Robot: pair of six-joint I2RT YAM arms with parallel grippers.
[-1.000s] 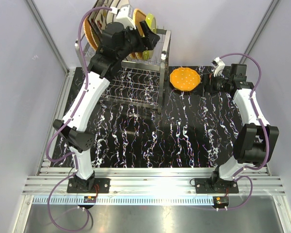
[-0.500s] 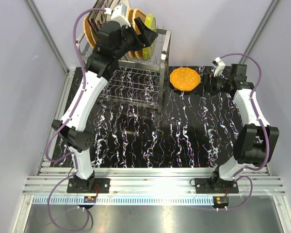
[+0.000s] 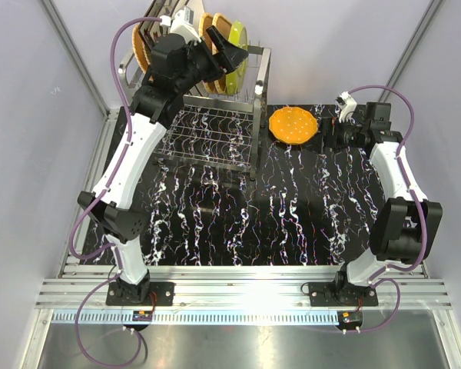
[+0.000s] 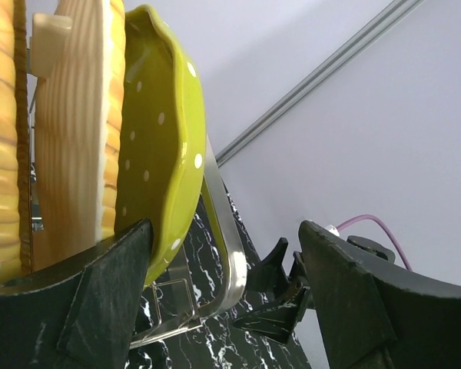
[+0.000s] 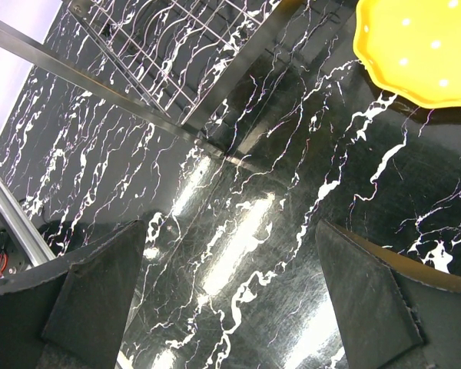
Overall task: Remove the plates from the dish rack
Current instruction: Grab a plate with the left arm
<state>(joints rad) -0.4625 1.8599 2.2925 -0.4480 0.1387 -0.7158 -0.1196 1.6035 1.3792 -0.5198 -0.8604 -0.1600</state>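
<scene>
The dish rack (image 3: 223, 108) stands at the back left, its steel top rail (image 4: 224, 231) close in the left wrist view. Upright on its top are wicker plates (image 3: 144, 48), an orange-tan wicker plate (image 3: 219, 29) and a green dotted plate (image 3: 237, 38). My left gripper (image 3: 232, 55) is open at the green plate (image 4: 157, 138), whose lower rim rests by the left finger (image 4: 100, 307). A tan wicker plate (image 4: 77, 131) stands behind it. An orange dotted plate (image 3: 293, 125) lies flat on the table. My right gripper (image 3: 333, 132) is open and empty beside it (image 5: 422, 46).
The rack's lower wire shelf (image 5: 161, 46) shows bare in the right wrist view. The black marbled table (image 3: 292, 207) stretches in front of the rack. Grey walls and frame posts (image 3: 77, 54) close in the back and sides.
My left gripper has turned a little, fingers still at the green plate. The right arm has not moved.
</scene>
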